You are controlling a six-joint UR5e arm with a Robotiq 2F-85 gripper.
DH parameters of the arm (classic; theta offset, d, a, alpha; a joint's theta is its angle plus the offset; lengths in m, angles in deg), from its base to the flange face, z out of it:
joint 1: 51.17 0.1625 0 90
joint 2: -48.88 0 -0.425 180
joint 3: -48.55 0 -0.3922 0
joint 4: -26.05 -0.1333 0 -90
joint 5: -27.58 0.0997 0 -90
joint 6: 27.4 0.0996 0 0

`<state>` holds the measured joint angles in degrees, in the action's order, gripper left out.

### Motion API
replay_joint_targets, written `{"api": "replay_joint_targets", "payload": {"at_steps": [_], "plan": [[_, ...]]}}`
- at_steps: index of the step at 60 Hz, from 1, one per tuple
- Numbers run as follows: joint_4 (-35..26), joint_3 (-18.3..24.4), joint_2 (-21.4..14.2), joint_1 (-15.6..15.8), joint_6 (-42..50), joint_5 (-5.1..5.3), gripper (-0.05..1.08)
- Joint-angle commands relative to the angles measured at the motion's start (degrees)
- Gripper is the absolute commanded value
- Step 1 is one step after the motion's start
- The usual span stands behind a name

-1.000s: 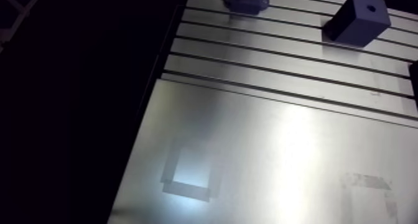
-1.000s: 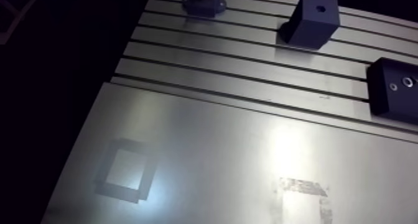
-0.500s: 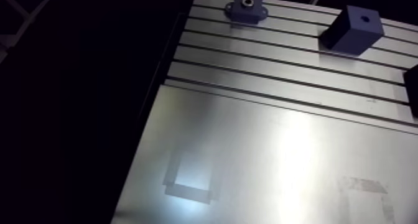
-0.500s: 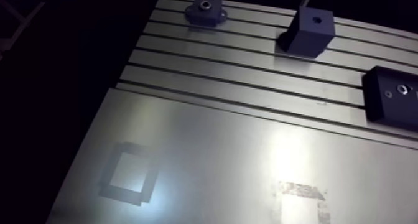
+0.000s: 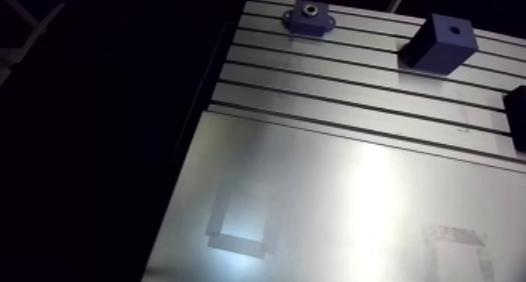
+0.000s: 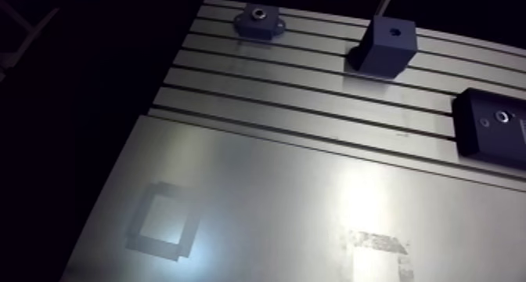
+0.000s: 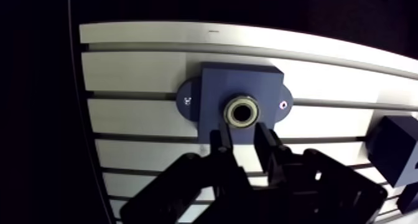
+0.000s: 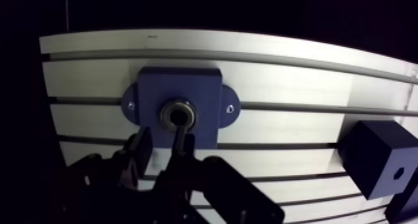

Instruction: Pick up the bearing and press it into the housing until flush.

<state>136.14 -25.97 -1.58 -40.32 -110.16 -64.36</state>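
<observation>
on the slotted counter the blue housing, top centre in the arm view, holds the bearing, and the hand near it stands open.

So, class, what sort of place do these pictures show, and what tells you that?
Probably a robot assembly bench in a lab or workshop: a slotted aluminium table, a blue housing on it with a bearing in its bore, and a two-finger gripper close by.
</observation>
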Motion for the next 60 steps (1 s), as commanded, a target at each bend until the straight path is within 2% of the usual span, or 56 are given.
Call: {"api": "replay_joint_targets", "payload": {"at_steps": [1,24,43,50,60], "plan": [[0.1,0.1,0.1,0.0,-0.1,-0.22,1.08],[1.4,0.1,0.8,-0.5,-2.2,-0.30,1.08],[2.4,-0.4,1.3,-0.5,-2.2,0.12,1.08],[2.5,-0.5,1.5,-0.5,-2.2,0.98,1.08],[2.5,-0.6,1.8,-0.5,-2.2,0.93,1.08]]}}
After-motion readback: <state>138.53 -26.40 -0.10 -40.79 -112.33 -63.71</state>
